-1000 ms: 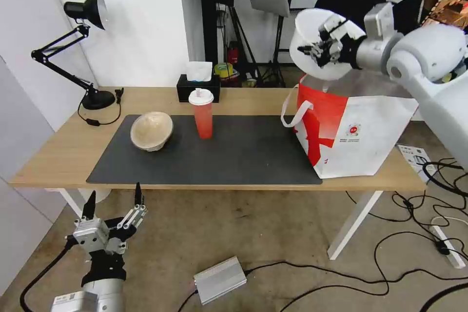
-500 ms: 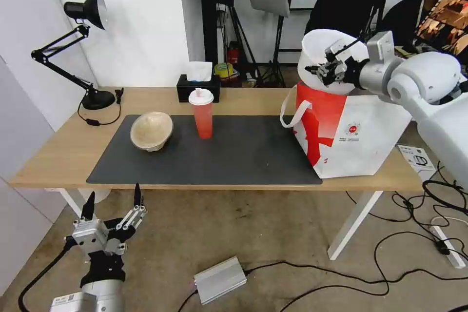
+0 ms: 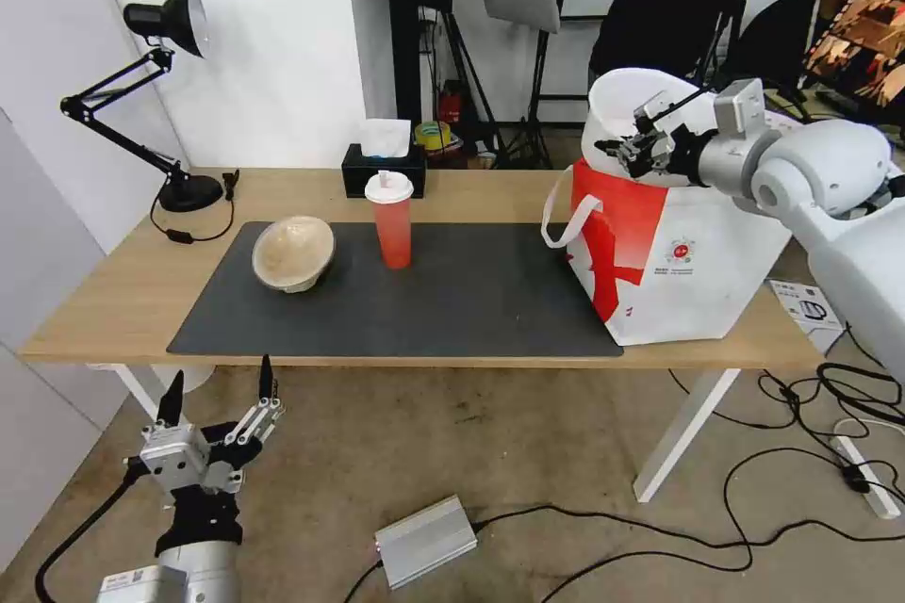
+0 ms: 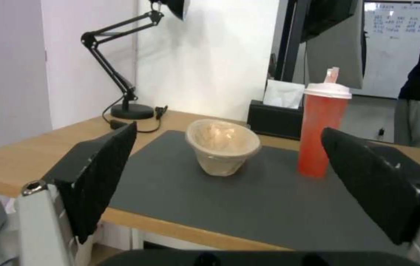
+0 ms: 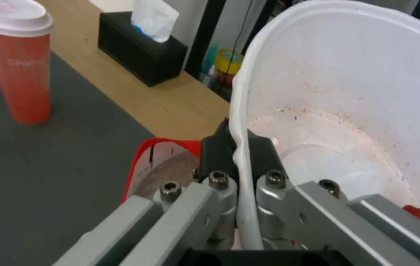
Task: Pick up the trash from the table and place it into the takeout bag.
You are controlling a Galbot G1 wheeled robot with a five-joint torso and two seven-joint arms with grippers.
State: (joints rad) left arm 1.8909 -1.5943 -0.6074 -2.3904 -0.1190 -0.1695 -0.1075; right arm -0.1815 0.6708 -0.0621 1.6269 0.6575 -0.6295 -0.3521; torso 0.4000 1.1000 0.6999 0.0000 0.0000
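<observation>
The rim of the white bowl point(image 5: 348, 96) is pinched between the closed jaws of the right gripper point(image 5: 239, 147), and the bowl is held tilted over the open top of the takeout bag point(image 3: 698, 254) at the table's point(image 3: 123, 301) right end. The left gripper point(image 3: 219, 396) is parked in front of the table's front edge with its jaws spread apart. On the dark mat point(image 3: 452, 301), the beige pulp bowl point(image 3: 292, 252) and the red drink cup point(image 3: 391, 220) are seen standing near each other.

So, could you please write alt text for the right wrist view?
The right gripper pinches the rim of the white bowl, above the takeout bag. Beyond, a red drink cup stands on the grey mat.
</observation>
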